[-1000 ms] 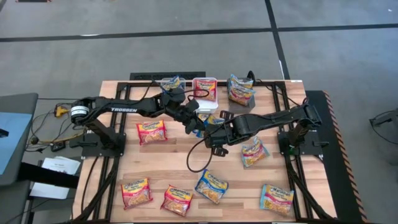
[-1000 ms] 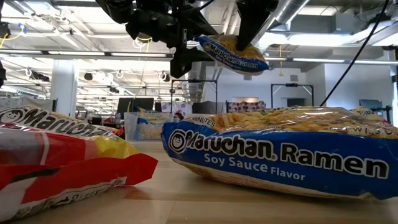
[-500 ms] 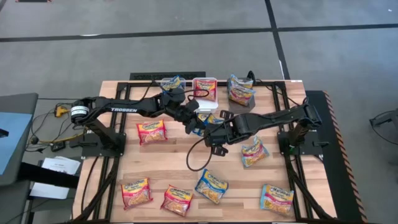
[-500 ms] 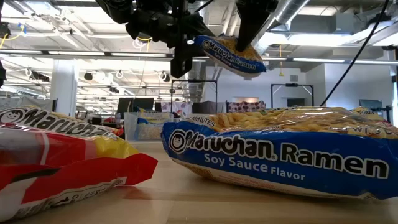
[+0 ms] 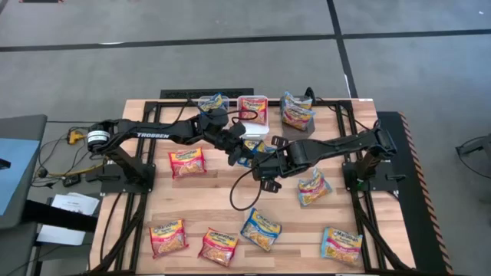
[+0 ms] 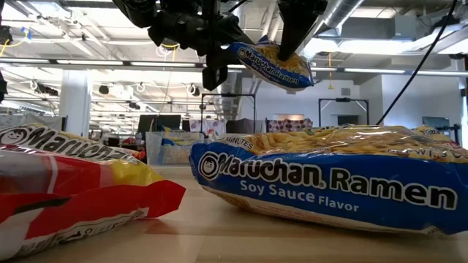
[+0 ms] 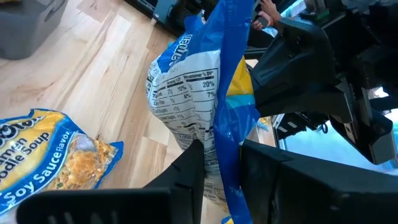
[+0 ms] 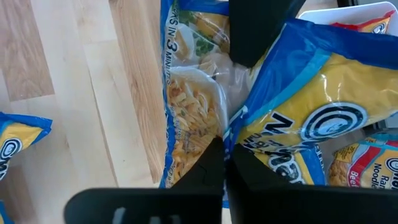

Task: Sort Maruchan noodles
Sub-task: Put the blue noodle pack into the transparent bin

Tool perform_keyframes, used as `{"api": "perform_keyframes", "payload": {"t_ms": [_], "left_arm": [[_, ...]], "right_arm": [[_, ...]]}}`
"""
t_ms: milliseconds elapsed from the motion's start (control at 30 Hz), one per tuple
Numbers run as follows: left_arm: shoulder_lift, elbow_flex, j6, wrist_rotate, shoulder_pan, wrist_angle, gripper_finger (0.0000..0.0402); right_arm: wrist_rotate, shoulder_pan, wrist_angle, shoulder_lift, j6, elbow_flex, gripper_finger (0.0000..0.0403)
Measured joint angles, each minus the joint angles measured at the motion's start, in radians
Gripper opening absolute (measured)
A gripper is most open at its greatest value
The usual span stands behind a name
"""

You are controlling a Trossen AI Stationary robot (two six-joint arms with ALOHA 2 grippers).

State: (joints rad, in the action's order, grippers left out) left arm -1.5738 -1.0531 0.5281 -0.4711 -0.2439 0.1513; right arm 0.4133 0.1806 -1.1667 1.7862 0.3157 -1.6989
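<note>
A slatted wooden surface (image 5: 222, 195) sits on a grey floor, with an open workshop behind it in the low view. At the centre of the high view both grippers meet on one blue packet (image 6: 272, 64), held up in the air well above the surface. The right gripper (image 8: 224, 155) is clamped on the packet's edge seam. The left gripper (image 7: 217, 168) has its fingers closed around the opposite blue edge, so the packet hangs between the two, apparently mid hand-over.

Sorting looks only begun. Three bins (image 5: 253, 107) stand along the top edge of the high view, each with at least one packet in or on it. Many packets lie loose: a red one (image 5: 187, 162) left of centre, a blue one (image 5: 314, 186) right of centre, and four across the lower part, including a blue one (image 5: 261, 228) at bottom centre. The held packet is just below the middle bin, so most of the work remains.
</note>
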Motion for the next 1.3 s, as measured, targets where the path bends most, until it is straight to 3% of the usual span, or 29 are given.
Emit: {"api": "perform_keyframes", "payload": {"t_ms": [267, 500, 833, 1100, 1300], "left_arm": [[0.001, 0.0, -0.055, 0.004, 0.018, 0.0, 0.0057], [0.002, 0.0, -0.073, -0.003, 0.019, 0.0, 0.0006], [0.002, 0.0, -0.09, -0.01, 0.017, -0.002, 0.0], [0.002, 0.0, -0.105, -0.026, -0.002, -0.005, 0.0], [0.011, 0.0, -0.141, -0.075, -0.022, -0.022, 0.0]], "right_arm": [[-0.001, 0.0, 0.0, 0.0, -0.002, 0.0, 0.0055], [0.0, 0.0, -0.002, 0.0, -0.002, 0.0, 0.0072], [0.005, 0.0, -0.009, 0.0, -0.002, -0.001, 0.0131], [0.01, 0.0, -0.101, 0.0, 0.0, -0.091, 0.0181], [0.01, -0.009, -0.193, 0.0, -0.009, -0.173, 0.0196]]}}
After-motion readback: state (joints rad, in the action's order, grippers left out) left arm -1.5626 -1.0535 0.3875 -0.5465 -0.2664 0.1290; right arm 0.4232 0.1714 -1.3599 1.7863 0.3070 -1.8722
